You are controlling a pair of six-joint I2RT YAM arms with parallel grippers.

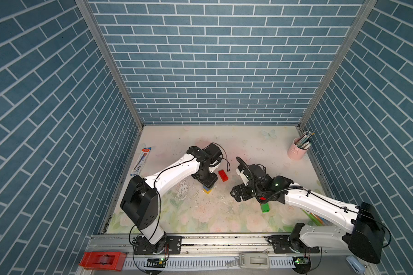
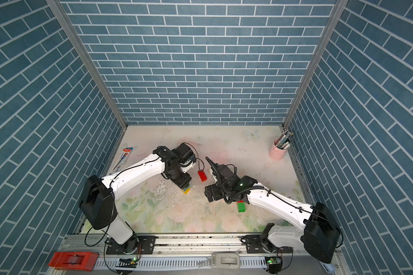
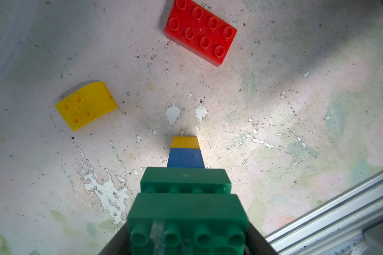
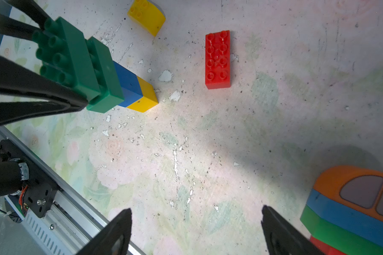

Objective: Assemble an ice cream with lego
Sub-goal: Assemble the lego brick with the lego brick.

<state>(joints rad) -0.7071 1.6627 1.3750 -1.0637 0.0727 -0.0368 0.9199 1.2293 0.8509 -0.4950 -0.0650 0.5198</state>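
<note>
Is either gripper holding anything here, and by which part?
The left gripper holds the top green brick of the stack by its two short ends; the right gripper is open and empty.

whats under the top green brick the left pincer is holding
Below the top green brick: a second green brick, its studs showing in the gap, then a blue brick, then a yellow brick at the bottom. What lies beneath that is just the table.

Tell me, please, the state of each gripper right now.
Left gripper: closed on the upper green oblong studded plastic brick.
Right gripper: open, holding nothing.
</note>
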